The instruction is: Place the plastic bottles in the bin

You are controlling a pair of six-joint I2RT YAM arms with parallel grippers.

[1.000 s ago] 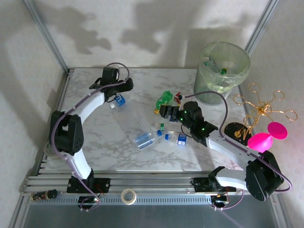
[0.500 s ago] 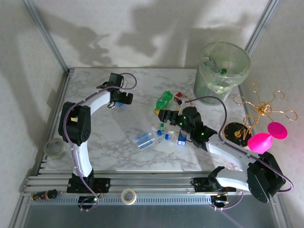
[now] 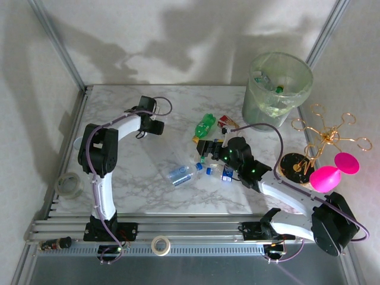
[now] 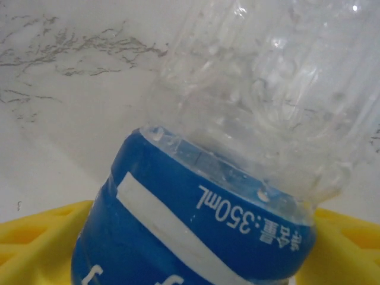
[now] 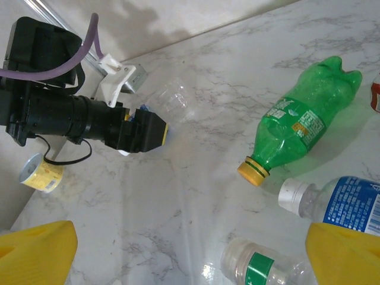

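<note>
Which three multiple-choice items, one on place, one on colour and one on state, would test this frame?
1. Where does the bin stand?
A. At the far right of the table
B. At the near left corner
C. In the table's centre

2. What colour is the cap of the green bottle?
A. Blue
B. Yellow
C. Black

3. How is the right gripper?
A. Shut on the green bottle
B. Shut, empty
C. Open, gripping nothing

Answers:
1 A: the top view shows it at the far right, beyond the loose bottles.
2 B: the right wrist view shows a yellow cap.
3 C: its yellow fingers stand wide apart and grip nothing.
</note>
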